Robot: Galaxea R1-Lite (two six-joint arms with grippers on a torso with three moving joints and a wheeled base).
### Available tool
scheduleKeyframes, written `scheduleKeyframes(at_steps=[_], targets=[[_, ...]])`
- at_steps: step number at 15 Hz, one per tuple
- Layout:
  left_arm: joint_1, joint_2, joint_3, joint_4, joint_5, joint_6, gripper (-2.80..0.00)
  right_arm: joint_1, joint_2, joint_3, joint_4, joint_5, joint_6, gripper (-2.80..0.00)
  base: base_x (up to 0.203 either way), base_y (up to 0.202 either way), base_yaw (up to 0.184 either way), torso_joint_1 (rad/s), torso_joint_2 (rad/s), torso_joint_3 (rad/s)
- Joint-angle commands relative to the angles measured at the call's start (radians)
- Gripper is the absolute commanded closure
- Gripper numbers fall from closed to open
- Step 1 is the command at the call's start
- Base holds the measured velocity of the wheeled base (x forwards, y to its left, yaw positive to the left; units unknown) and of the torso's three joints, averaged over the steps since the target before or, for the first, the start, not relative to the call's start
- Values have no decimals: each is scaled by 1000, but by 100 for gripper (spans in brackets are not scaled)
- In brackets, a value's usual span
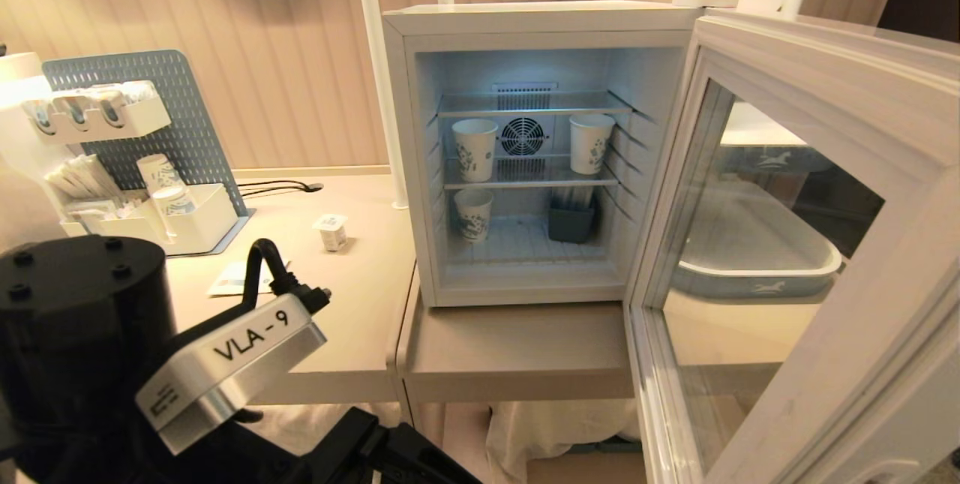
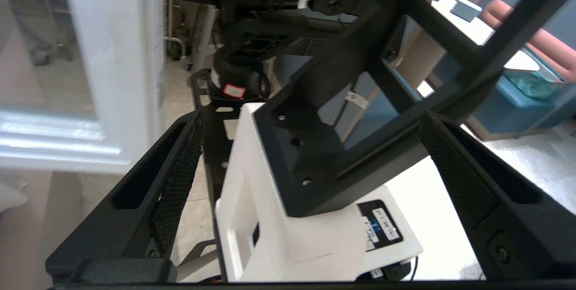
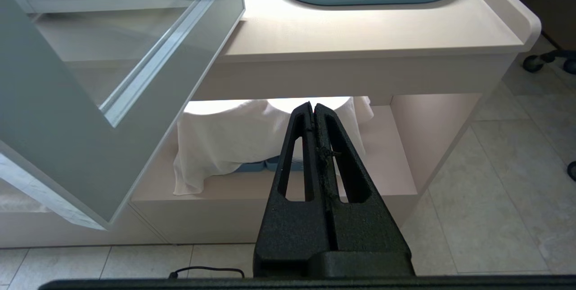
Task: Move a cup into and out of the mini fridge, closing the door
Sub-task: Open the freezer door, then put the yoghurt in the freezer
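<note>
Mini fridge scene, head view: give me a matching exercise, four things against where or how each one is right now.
Things:
1. cup
2. door
3. grey bin
4. right end effector

States or places:
A. swung wide open
B. on the fridge's bottom level, right side
C. shut, holding nothing, low in front of the counter
D. standing on the counter left of the mini fridge

Pairs: 1-D, 2-A, 3-B, 4-C
</note>
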Motion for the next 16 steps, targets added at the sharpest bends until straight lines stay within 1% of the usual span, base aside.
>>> scheduleKeyframes(at_steps=[1, 2, 3, 4, 5, 7, 8, 9, 10, 11, 12, 13, 15, 16], targets=[[-2, 4, -1, 6, 20, -1, -280, 1, 0, -1, 1, 1, -1, 0, 0, 0, 0, 0, 0, 0], [-1, -3, -7, 29, 84, -1, -280, 0, 0, -1, 1, 1, -1, 0, 0, 0, 0, 0, 0, 0], [0, -19, -14, 63, 186, 1, -280, 1, 0, -1, 1, 1, -1, 0, 0, 0, 0, 0, 0, 0], [0, -41, -27, 116, 309, 2, -280, 0, 0, -1, 1, 1, -1, 0, 0, 0, 0, 0, 0, 0], [0, -68, -49, 202, 481, 5, -280, 1, 0, -1, 1, 1, -1, 0, 0, 0, 0, 0, 0, 0], [2, -123, -103, 366, 858, 3, -280, 0, 0, -1, 1, 1, -1, 0, 0, 0, 0, 0, 0, 0], [10, -146, -123, 415, 1071, -1, -280, 1, 1, -1, 1, 1, -1, 0, 0, 0, 0, 0, 0, 0], [22, -169, -137, 447, 1302, -3, 0, 0, 2, -1, 1, 1, -1, 0, 0, 0, 0, 0, 0, 0], [37, -200, -145, 472, 1507, -4, 0, 1, 1, -1, 1, 1, -1, 0, 0, 0, 0, 0, 0, 0], [77, -251, -149, 497, 1659, 1, 0, 0, 0, -1, 1, 1, -1, 0, 0, 0, 0, 0, 0, 0], [158, -292, -152, 520, 1733, 13, 0, 1, 1, -1, 1, 1, -1, 0, 0, 0, 0, 0, 0, 0], [248, -338, -154, 542, 1768, 33, 0, 1, 2, -1, 1, 1, -1, 0, 0, 0, 0, 0, 0, 0], [420, -457, -166, 571, 1812, 94, 0, 0, 2, -1, 0, 1, -1, 0, 0, 0, 0, 0, 0, 0], [490, -518, -171, 580, 1818, 127, 0, 0, 2, 1, 0, 1, -1, 0, 0, 0, 0, 0, 0, 0]])
